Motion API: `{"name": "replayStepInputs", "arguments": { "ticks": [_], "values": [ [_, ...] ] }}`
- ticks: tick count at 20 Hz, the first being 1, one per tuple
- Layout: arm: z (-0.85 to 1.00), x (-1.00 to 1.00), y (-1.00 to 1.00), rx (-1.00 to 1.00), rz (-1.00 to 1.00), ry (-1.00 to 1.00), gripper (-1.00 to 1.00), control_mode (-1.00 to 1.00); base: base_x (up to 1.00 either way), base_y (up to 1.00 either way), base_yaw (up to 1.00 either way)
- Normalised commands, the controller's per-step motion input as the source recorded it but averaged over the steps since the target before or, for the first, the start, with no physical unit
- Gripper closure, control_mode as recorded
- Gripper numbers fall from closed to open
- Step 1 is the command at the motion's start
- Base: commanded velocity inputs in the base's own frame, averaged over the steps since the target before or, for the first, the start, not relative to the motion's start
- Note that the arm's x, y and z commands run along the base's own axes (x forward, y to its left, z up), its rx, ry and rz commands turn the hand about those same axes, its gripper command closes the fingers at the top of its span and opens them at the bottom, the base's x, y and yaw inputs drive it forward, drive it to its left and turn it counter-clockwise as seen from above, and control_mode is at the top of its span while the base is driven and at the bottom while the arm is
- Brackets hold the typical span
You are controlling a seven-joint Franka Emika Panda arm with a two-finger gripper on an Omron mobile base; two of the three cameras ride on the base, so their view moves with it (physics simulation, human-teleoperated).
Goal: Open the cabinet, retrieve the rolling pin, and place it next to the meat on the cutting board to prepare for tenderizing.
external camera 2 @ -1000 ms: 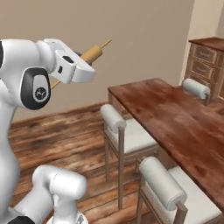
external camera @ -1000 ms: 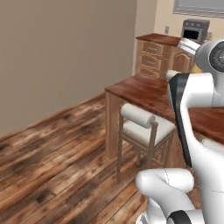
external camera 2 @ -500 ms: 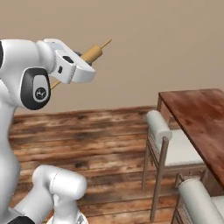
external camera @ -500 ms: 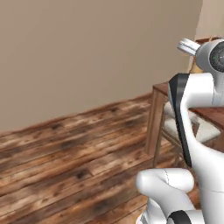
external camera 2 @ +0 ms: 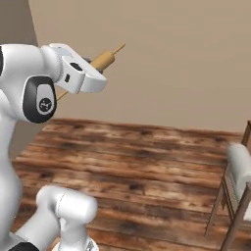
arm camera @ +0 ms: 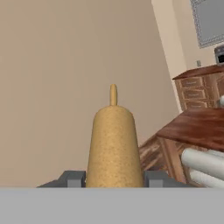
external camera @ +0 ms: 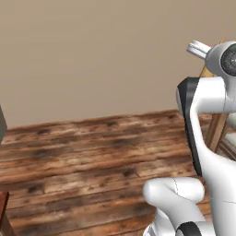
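The rolling pin (arm camera: pixel 113 144) is a light-tan wooden cylinder with a grainy look and a skinny stub handle poking out the far end — it's up in the air, clamped between the gripper's (arm camera: pixel 113 178) two dark jaws. From the right base camera it points up toward the beige wall (external camera 2: pixel 186 63) — plank floor (external camera 2: pixel 137 162) below.

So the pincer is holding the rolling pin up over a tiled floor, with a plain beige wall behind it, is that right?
Not quite. The floor is wooden planks, not tiles; the right base view shows this. The rest holds: the pincer is shut on the rolling pin, held up in the air, with the plain beige wall behind it.
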Motion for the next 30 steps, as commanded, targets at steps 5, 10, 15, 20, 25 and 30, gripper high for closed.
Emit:
{"name": "replayStepInputs", "arguments": {
  "ticks": [5, 10, 15, 20, 25, 30],
  "values": [
    [0.0, 0.0, 0.0, 0.0, 0.0, 0.0, 1.0, 1.0, -0.19, 0.39, 0.48],
    [0.0, 0.0, 0.0, 0.0, 0.0, 0.0, 1.0, 1.0, -0.55, 0.19, 0.43],
    [0.0, 0.0, 0.0, 0.0, 0.0, 0.0, 1.0, 1.0, -0.65, 0.13, 0.43],
    [0.0, 0.0, 0.0, 0.0, 0.0, 0.0, 1.0, 1.0, -0.63, 0.1, 0.42],
    [0.0, 0.0, 0.0, 0.0, 0.0, 0.0, 1.0, 1.0, -0.54, 0.02, 0.4],
    [0.0, 0.0, 0.0, 0.0, 0.0, 0.0, 1.0, 1.0, -0.38, 0.0, 0.37]
  ]
}}
